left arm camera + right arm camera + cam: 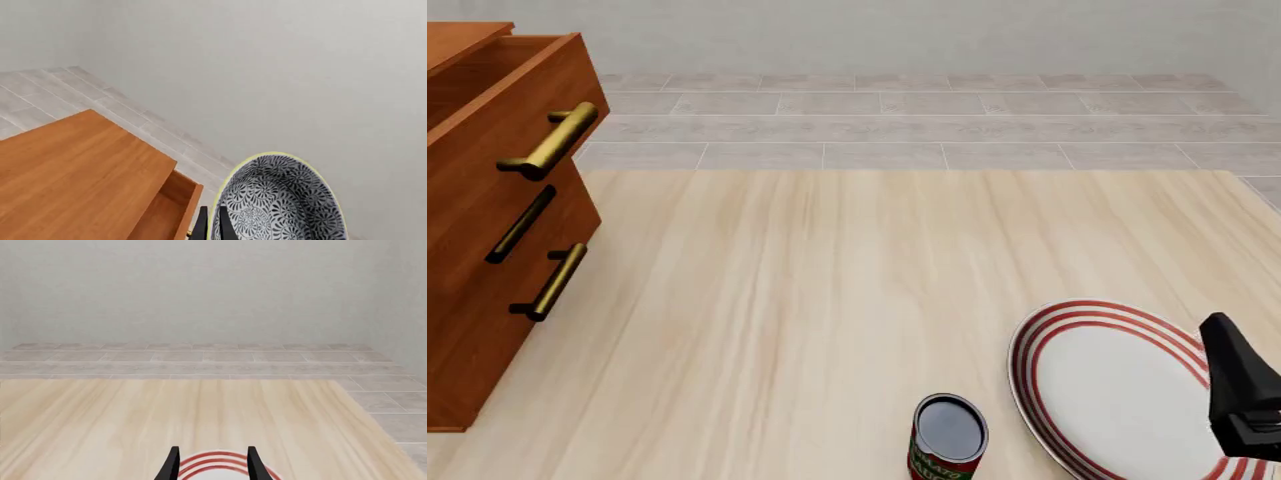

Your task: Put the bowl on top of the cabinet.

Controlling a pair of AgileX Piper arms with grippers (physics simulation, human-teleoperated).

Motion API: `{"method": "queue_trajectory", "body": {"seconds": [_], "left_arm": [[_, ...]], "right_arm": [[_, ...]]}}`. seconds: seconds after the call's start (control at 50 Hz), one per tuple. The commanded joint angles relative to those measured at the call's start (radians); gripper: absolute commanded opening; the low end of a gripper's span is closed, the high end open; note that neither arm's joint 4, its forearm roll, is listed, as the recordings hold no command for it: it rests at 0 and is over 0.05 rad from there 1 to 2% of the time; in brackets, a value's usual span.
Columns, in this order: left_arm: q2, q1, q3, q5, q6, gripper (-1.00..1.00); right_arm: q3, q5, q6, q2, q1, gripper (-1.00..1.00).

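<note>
In the left wrist view the bowl point(287, 200), blue-grey floral with a pale yellow-green rim, hangs tilted in the air. My left gripper point(211, 218) is shut on its rim. The bowl is beside and above the flat reddish-brown top of the cabinet point(73, 170), just past the cabinet's pulled-out top drawer point(170, 210). The front view has the cabinet point(494, 200) at the far left with brass bar handles; the bowl and left gripper are out of that view. My right gripper point(213, 461) is open and empty, low at the front right point(1234, 380).
A flat white plate with red rings point(1108, 390) lies on the table under the right gripper. A tin can point(948, 438) stands at the front edge left of the plate. The light wooden table point(854, 280) ends at a tiled floor behind.
</note>
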Motion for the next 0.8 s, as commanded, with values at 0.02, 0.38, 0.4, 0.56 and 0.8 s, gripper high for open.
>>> {"method": "queue_trajectory", "body": {"seconds": [0.02, 0.38, 0.4, 0.56, 0.8], "left_arm": [[0.026, 0.107, 0.04, -0.065, -0.067, -1.0], [0.104, 0.194, 0.15, -0.176, -0.107, -1.0], [0.105, 0.195, 0.15, -0.178, -0.108, -1.0], [0.131, 0.227, 0.147, -0.195, -0.118, -1.0], [0.152, 0.264, 0.143, -0.201, -0.127, -1.0]], "right_arm": [[-0.035, 0.04, 0.0, -0.005, 0.001, 1.0], [-0.05, 0.056, 0.001, -0.006, 0.001, 1.0], [-0.051, 0.057, 0.001, -0.006, 0.001, 1.0], [-0.042, 0.047, 0.001, -0.005, 0.001, 1.0], [-0.041, 0.047, 0.001, -0.005, 0.0, 1.0]]}}
